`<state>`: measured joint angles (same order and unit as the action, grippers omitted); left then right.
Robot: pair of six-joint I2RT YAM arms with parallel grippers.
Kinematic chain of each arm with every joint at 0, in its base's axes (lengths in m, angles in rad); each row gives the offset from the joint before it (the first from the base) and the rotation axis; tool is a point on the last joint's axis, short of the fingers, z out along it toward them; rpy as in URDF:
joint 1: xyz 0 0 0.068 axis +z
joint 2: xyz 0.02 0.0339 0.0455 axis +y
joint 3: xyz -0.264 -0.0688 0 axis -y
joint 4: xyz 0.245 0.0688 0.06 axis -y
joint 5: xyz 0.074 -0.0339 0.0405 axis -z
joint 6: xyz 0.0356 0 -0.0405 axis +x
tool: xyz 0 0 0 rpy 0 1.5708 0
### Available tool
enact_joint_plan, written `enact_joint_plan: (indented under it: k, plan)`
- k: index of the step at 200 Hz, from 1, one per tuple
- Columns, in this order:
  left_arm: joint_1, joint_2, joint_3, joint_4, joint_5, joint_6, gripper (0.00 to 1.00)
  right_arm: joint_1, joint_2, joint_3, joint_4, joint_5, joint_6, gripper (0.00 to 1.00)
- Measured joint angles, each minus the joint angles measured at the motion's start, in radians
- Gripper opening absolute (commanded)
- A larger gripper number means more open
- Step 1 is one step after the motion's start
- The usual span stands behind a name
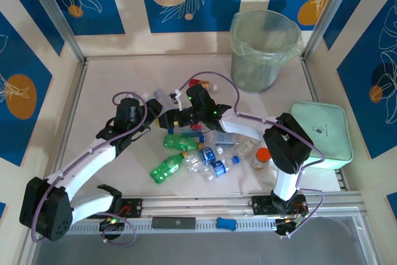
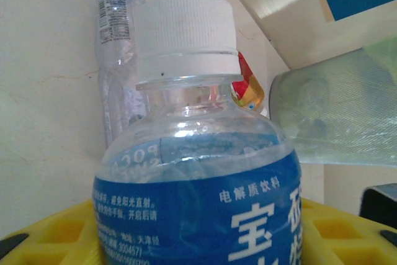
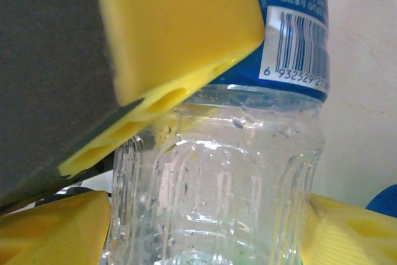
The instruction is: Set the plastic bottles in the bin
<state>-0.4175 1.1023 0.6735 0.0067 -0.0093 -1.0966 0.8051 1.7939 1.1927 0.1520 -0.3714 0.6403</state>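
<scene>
The bin (image 1: 263,51) is standing at the back of the tabletop (image 1: 118,79), and the plastic bottles (image 1: 198,156) are lying heaped near the arms. For a clean handover, I think the right gripper (image 3: 211,231) should be squeezing firmly before the left gripper (image 2: 198,240) is releasing. The left one is clamping a blue-labelled bottle (image 2: 192,197). The right one is straddling its clear body, and I cannot tell if it is pressing.

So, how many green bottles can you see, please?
2: one green bottle lying near-left of centre, another just behind it; more may be hidden.
</scene>
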Motion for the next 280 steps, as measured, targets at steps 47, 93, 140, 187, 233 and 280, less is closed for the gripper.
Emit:
enact_joint_plan:
  k: [47,93,140,187,233,280]
  plan:
    - [0.005,-0.007,-0.018,0.036,0.008,-0.024,0.52,0.0,0.011,0.011,-0.003,-0.008,0.008,0.59]
    - [0.009,-0.011,-0.018,0.045,0.028,-0.011,1.0,-0.011,0.011,0.012,-0.004,-0.018,0.015,0.57]
    - [0.066,-0.059,-0.021,0.012,0.023,0.006,1.0,-0.087,-0.004,0.012,-0.057,0.008,-0.013,0.57]
    - [0.115,-0.092,-0.072,0.007,0.01,0.013,1.0,-0.222,-0.141,0.012,-0.174,0.098,-0.077,0.55]
    - [0.117,-0.016,-0.084,0.069,0.106,0.051,1.0,-0.362,-0.271,0.108,-0.299,0.206,-0.137,0.55]
    - [0.116,0.146,-0.028,0.114,0.302,0.112,1.0,-0.495,-0.313,0.301,-0.425,0.305,-0.209,0.55]
